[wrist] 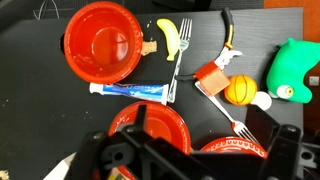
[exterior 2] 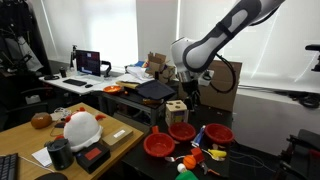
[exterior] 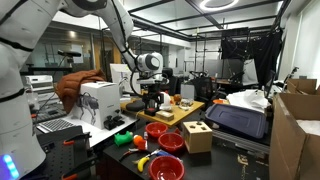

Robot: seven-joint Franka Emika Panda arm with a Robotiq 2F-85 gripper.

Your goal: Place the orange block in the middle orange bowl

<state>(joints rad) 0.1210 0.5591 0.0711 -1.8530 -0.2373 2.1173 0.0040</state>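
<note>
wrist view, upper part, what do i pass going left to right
red bowl → banana → orange block → orange ball → green toy

Wrist view count: 3 red bowls (wrist: 100, 42) (wrist: 165, 112) (wrist: 232, 147), 2 forks (wrist: 178, 70) (wrist: 232, 118), 1 banana (wrist: 172, 36), 1 orange block (wrist: 210, 77), 1 orange ball (wrist: 240, 90), 1 toothpaste tube (wrist: 130, 90), 1 green toy (wrist: 293, 68).

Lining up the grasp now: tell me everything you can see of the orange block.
In the wrist view the orange block is a small, boxy, orange-red piece, plastic or painted wood by its look. It lies on the dark table, turned askew to the picture's edges, with nothing gripping it. An orange ball sits close beside it and a fork runs along its edge; whether either touches it is unclear.
</note>
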